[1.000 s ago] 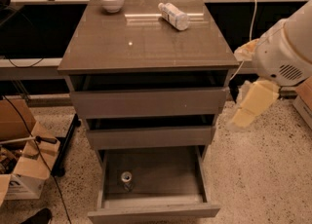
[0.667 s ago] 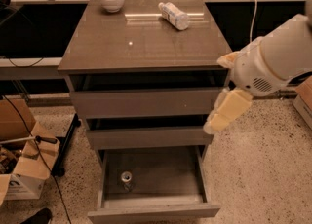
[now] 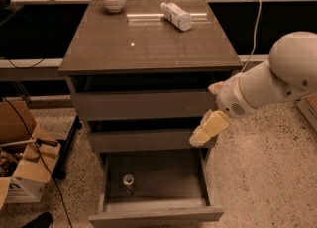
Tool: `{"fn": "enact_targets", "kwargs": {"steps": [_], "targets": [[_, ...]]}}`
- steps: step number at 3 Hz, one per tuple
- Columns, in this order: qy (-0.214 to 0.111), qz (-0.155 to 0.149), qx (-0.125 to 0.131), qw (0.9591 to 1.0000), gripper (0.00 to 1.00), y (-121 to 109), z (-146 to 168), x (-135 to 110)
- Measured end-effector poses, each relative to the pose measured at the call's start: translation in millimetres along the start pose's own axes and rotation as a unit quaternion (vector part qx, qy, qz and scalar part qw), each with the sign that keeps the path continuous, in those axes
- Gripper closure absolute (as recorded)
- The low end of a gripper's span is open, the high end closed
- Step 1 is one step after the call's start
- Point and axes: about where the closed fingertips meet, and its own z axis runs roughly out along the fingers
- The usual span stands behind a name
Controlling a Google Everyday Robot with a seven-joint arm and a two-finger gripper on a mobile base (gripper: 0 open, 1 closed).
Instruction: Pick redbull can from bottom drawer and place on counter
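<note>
Shift of the gripper over the last second: from out beside the right side of the cabinet, leftward and lower, to a spot now in front of the right end of the middle drawer, above the right edge of the open bottom drawer. Judged as an approach under way, with the descent into the drawer not yet made. Fingers spread apart, with hold on nothing. Position of the redbull can unchanged: upright on the drawer floor, left of centre, well apart from the gripper and lower-left of it. No shift on the desk either: white bowl at the back left, clear bottle on its side at the back right, room left at the front for the placing.

Materials: slim metal cylinder with shiny round top, likely slick and easy to tip. Matte grey drawer interior, plain handle-less fronts. Glossy grey-brown slab on top, reflective, slightly overhanging. Pale yellowish, rubbery-looking fingers on a smooth, rounded white arm. Speckled, stone-like floor below.
</note>
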Motion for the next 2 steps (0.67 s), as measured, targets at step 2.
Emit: {"fn": "enact_targets", "kwargs": {"steps": [2], "targets": [[-0.014,0.049,-0.055,0.9972,0.0,-13.9,84.5,38.0]]}}
